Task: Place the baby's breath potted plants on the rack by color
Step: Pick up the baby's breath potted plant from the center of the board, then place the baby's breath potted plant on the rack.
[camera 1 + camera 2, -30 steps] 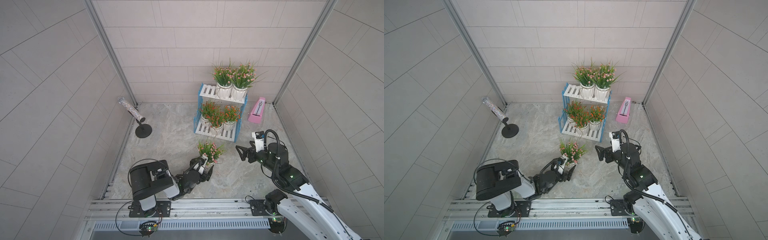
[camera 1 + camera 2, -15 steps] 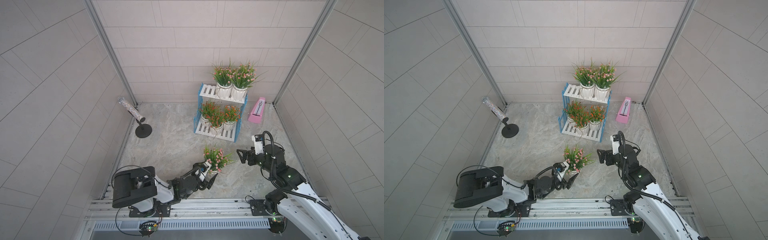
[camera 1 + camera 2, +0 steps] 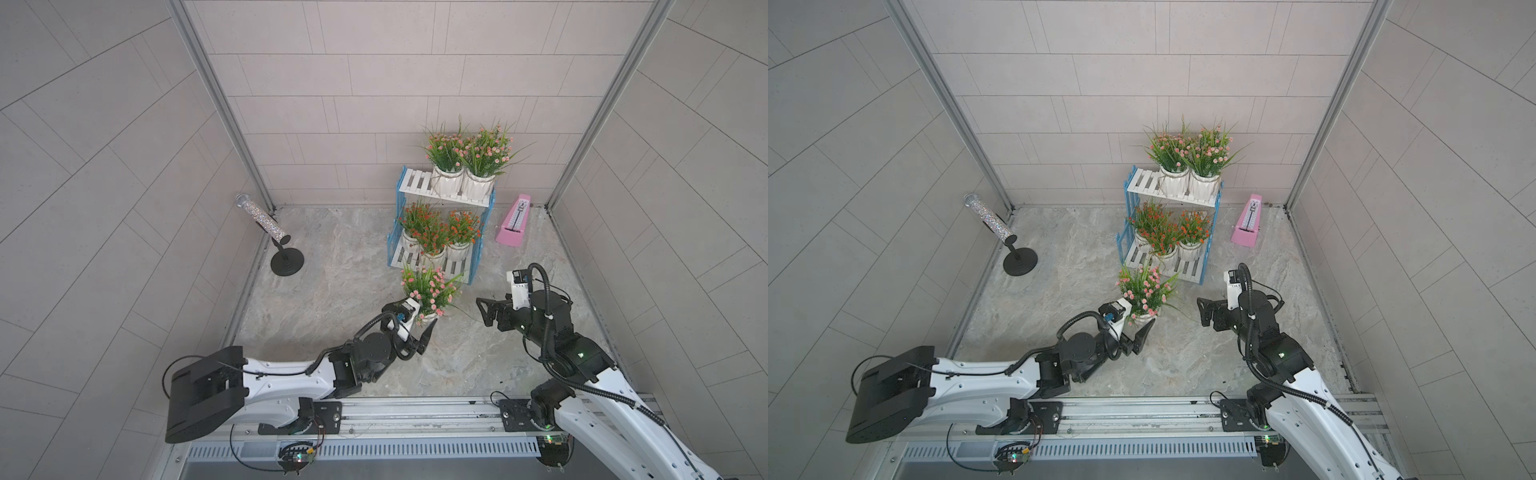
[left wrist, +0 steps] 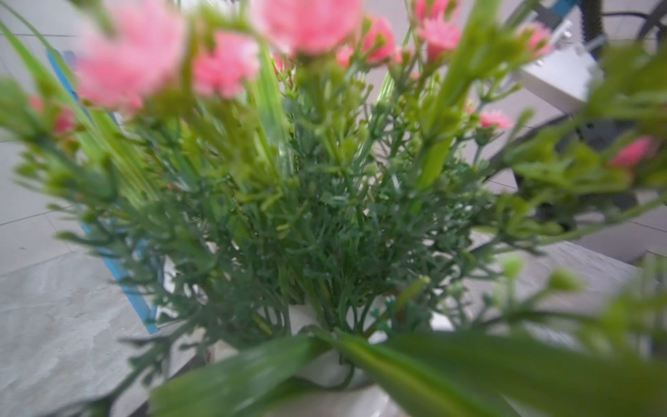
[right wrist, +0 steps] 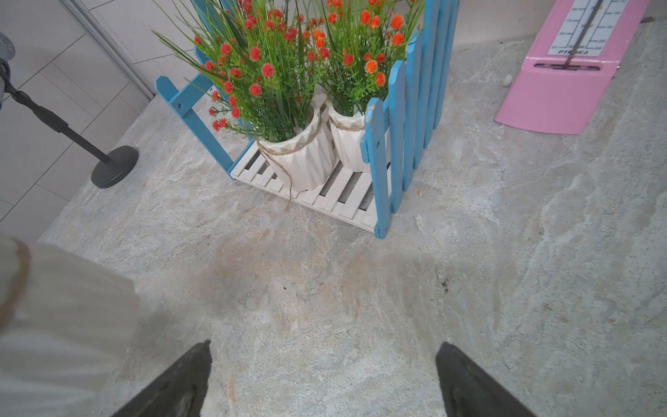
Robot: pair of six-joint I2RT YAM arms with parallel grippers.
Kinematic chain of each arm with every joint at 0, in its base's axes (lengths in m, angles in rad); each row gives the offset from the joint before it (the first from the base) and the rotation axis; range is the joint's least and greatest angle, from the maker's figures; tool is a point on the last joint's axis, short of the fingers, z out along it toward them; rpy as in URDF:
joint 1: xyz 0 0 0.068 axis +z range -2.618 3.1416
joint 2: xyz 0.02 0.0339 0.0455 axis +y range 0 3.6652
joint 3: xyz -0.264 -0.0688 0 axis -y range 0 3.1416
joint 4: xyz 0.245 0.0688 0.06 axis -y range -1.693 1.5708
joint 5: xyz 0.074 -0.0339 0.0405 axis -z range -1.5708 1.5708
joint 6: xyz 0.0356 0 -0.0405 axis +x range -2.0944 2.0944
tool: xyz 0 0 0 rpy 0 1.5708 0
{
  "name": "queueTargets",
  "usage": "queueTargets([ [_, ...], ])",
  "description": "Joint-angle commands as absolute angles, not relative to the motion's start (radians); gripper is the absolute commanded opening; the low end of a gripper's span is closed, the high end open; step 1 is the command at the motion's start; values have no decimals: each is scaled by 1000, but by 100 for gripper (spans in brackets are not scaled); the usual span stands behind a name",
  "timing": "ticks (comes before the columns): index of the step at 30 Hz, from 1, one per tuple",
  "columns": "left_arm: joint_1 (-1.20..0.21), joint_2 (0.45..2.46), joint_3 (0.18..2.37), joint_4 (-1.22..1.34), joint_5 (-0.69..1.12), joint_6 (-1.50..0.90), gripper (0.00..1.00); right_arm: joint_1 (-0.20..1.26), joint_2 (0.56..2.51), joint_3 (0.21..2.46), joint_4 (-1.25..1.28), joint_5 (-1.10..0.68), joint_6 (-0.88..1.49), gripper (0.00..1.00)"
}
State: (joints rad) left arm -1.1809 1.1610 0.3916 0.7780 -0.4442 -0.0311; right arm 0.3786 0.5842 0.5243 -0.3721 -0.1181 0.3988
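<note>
Before the rack (image 5: pixel 397 126), clasping the last pink plant (image 3: pixel 430 291) in the left gripper (image 3: pixel 422 320) (right gripper (image 3: pixel 484 311) gaping, empty). Needing lifting to the top tier (image 3: pixel 415 183).

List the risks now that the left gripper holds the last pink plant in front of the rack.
1. The held pink plant in the left gripper will likely have to pass over the orange plants on the lower tier; foliage may snag and tip them.
2. The rack has its free upper spot right beside the upper pink plants; a pot could be nudged off.
3. Leaves fill the left wrist view, hiding most of the rack.
</note>
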Motion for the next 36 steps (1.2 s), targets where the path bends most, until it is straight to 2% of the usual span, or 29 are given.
queueTargets([
  [1,-1109,1118,485,726,-415,-28,69,372,578,537,-387,-98,406,99],
  [9,-901,1188,703,658,-244,-31,69,369,583,543,-389,-92,395,99],
  [19,-663,1416,1080,570,-27,-25,69,354,619,582,-389,-95,368,99],
  [27,-563,1590,1342,504,74,-17,69,325,659,607,-391,-110,335,99],
  [36,-505,1745,1532,482,120,-25,69,286,692,609,-372,-145,323,99],
])
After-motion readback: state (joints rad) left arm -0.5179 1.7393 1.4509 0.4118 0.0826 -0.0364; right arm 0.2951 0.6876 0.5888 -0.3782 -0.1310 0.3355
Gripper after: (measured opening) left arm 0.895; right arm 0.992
